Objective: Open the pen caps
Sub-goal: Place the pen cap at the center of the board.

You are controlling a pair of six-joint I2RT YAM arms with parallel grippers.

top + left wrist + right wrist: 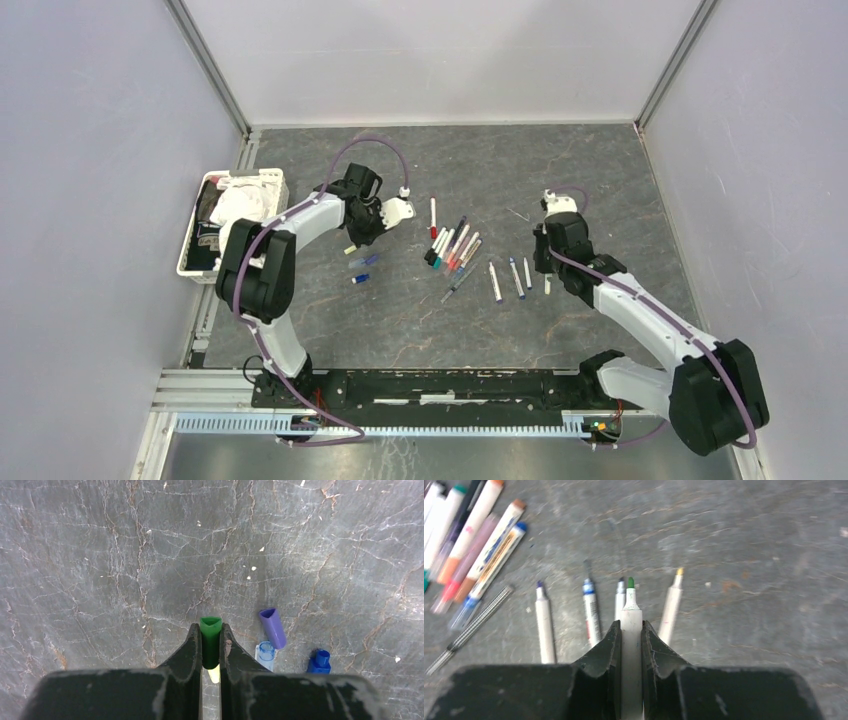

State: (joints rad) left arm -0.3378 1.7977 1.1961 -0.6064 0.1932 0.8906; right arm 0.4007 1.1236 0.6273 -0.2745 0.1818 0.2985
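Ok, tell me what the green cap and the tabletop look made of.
Green cap: likely plastic, smooth, slightly glossy, an evenly coloured moulded tube. Tabletop: looks like grey stone or a stone-print mat, matt, with pale crack-like veins; cannot tell which.

High overview, close right-wrist view share the pens [455, 245].

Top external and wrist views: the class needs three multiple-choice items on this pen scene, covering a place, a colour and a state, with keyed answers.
1. The white basket stands: A beside the left arm; B beside the right arm; C between the arms.
2. The cap in the left pincer is: A red; B green; C black.
3. The pen in the right pincer is: A capped; B bent; C uncapped.
Key: A, it sits right by that arm; B, green plastic shows between the fingers; C, its green tip is bare.
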